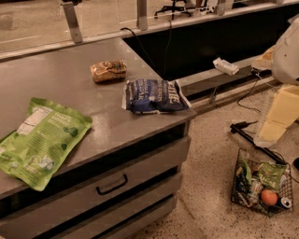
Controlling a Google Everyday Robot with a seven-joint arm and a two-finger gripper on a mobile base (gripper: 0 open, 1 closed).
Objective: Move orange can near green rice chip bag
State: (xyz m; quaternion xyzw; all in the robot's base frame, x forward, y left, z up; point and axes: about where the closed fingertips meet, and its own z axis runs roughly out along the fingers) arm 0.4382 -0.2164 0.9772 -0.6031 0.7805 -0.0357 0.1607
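From my screen I see a grey tabletop (pixel 60 70) over drawers (pixel 145 165) (one black handle (pixel 112 185)), a speckled floor (pixel 210 149), a wire basket (pixel 237 177), glass panels (pixel 105 14) behind.

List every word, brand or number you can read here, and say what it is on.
Nothing reads clearly.
Green bag: white lettering and label panel, too blurred.
Blue bag: large white lettering, too blurred.
Can: pale markings, unreadable.
Basket: packets too small.
Hand, at the right edge beside the counter: no text visible.
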